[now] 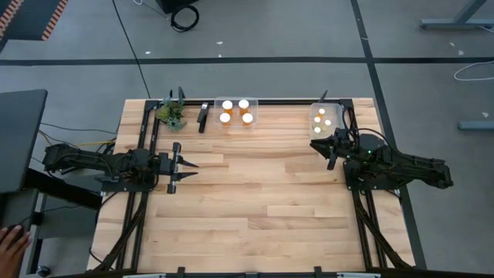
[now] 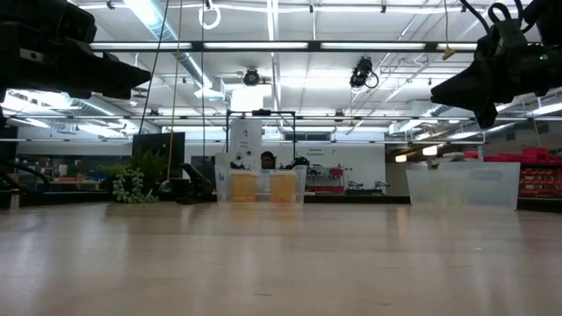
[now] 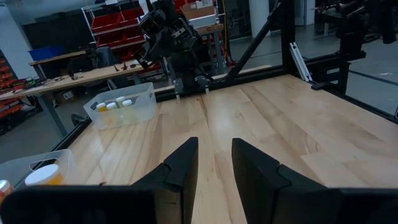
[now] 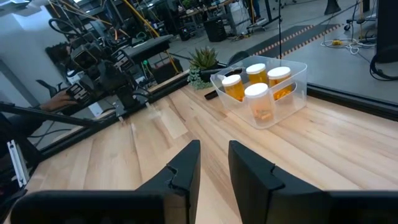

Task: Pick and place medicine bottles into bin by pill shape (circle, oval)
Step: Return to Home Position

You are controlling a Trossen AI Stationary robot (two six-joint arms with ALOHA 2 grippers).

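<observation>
Orange medicine bottles with white caps stand upright in two clear bins at the table's far edge. Several stand in the middle bin [image 1: 235, 112] [image 4: 261, 87], and four in the bin at the far right [image 1: 323, 120] [image 3: 121, 106]. My left gripper [image 1: 191, 170] [image 3: 214, 146] hovers level over the table's left part, open, with nothing between its fingers. My right gripper [image 1: 318, 148] [image 4: 214, 148] hovers just in front of the right bin, open and holding nothing. No bottle shows on the bare tabletop.
A small potted plant [image 1: 171, 114] and a dark object [image 1: 203, 116] stand at the far edge, left of the middle bin. A person's hand [image 1: 11, 243] shows off the table's near left corner. The wooden tabletop [image 1: 262, 201] between and in front of the arms is free.
</observation>
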